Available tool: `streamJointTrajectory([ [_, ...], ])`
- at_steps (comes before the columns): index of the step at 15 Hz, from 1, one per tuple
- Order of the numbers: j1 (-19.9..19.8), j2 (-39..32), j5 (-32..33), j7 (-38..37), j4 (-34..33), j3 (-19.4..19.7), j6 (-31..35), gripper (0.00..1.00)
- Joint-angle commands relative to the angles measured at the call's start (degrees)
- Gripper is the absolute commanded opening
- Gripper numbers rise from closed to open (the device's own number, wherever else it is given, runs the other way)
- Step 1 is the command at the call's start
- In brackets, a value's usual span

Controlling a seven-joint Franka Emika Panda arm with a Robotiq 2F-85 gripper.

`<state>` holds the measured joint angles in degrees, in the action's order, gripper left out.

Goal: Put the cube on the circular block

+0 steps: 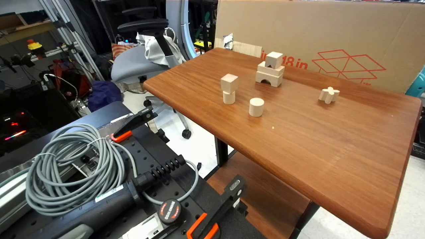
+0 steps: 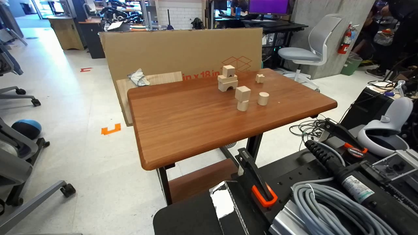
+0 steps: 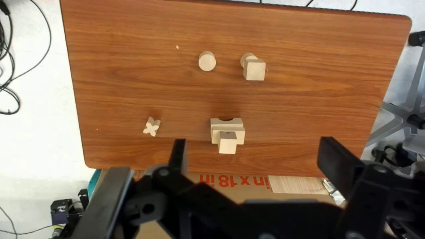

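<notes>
A pale wooden cube [image 1: 229, 83] rests on a short round block [image 1: 229, 98], overhanging it slightly. In an exterior view the same cube [image 2: 242, 93] and round block [image 2: 242, 105] show; the wrist view shows the cube [image 3: 254, 70] partly covering the round block [image 3: 246, 59]. A second, separate round block [image 1: 256, 107] stands upright with a bare flat top; it also shows in an exterior view [image 2: 263, 99] and the wrist view [image 3: 207, 62]. My gripper [image 3: 253, 143] is open and empty, high above the table. It is out of view in both exterior views.
A stack has an arch block [image 1: 269, 79], a flat block and a notched cube-like block [image 1: 274, 60] on top. A small cross-shaped block [image 1: 329, 95] stands apart. A cardboard sheet [image 1: 298, 30] stands along one long edge of the wooden table [image 1: 332, 146].
</notes>
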<state>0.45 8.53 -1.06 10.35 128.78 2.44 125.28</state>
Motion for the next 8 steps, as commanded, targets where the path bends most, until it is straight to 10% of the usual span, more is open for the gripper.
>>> streamJointTrajectory([
  [1, -0.1, -7.6, 0.7, -0.1, -6.3, -0.8, 0.4, 1.0],
  [8, -0.3, -17.6, 0.9, -0.6, -13.0, -1.5, 1.0, 1.0],
])
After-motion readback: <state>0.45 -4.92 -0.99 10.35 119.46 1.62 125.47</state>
